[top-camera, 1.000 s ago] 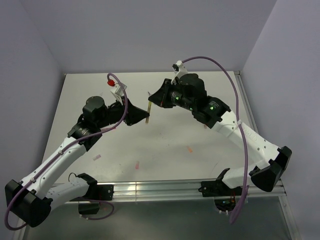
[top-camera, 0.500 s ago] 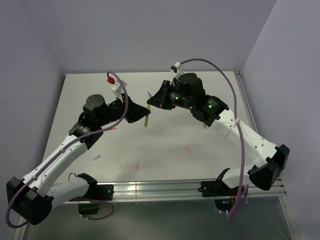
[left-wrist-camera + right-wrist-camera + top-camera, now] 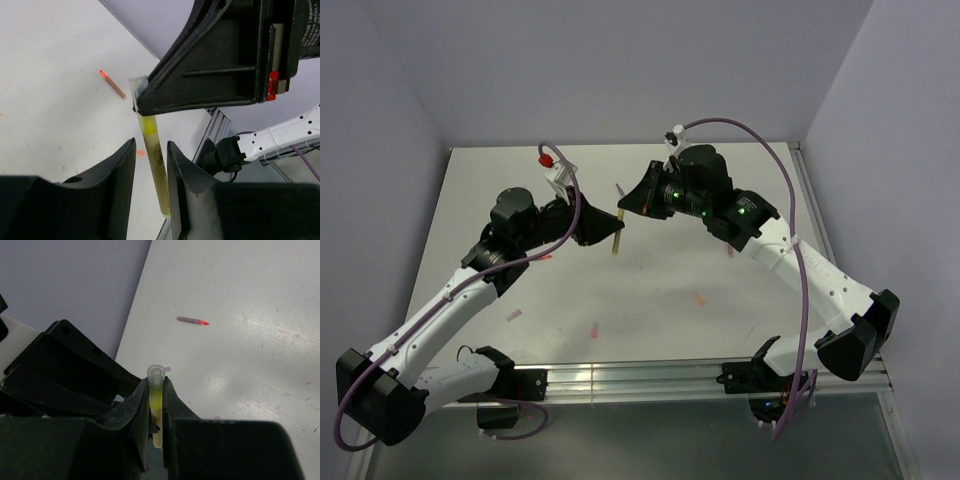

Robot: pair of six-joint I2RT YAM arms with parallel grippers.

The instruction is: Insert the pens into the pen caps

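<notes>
With the left gripper (image 3: 150, 145) spread either side of the yellow pen (image 3: 157, 170) standing between its jaws, and the right gripper (image 3: 156, 385) pinching that pen's capped top, a poorly seated pale cap (image 3: 156, 372) might have let the pen slip to the counter (image 3: 240, 355) below.
</notes>
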